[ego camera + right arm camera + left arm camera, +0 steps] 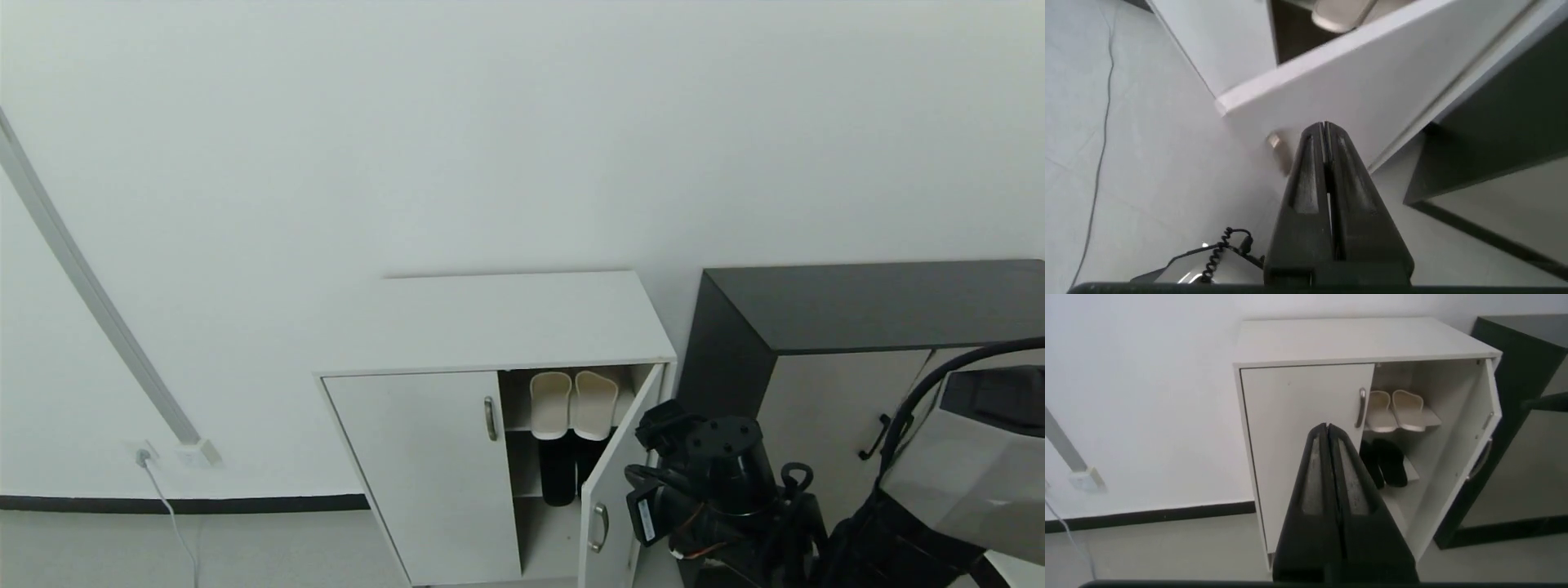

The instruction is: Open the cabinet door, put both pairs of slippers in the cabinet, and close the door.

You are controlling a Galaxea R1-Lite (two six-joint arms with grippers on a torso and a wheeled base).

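While both pairs are sitting inside the cabinet (522,322), white slippers (571,404) on the upper shelf and black slippers (566,469) below, the door (614,465) is standing open. Your right gripper (1327,131) is hovering clenched and empty just beside its outer face; the left gripper (1328,429) is pinching nothing too. Pushing near the hinge is risking a skid off the panel; swinging hard is risking a rebound.

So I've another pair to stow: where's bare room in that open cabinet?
The bottom shelf, below the black slippers, is bare; so is the white cabinet's top. The upper shelf is crowded with the beige slippers, the middle shelf with the black pair.
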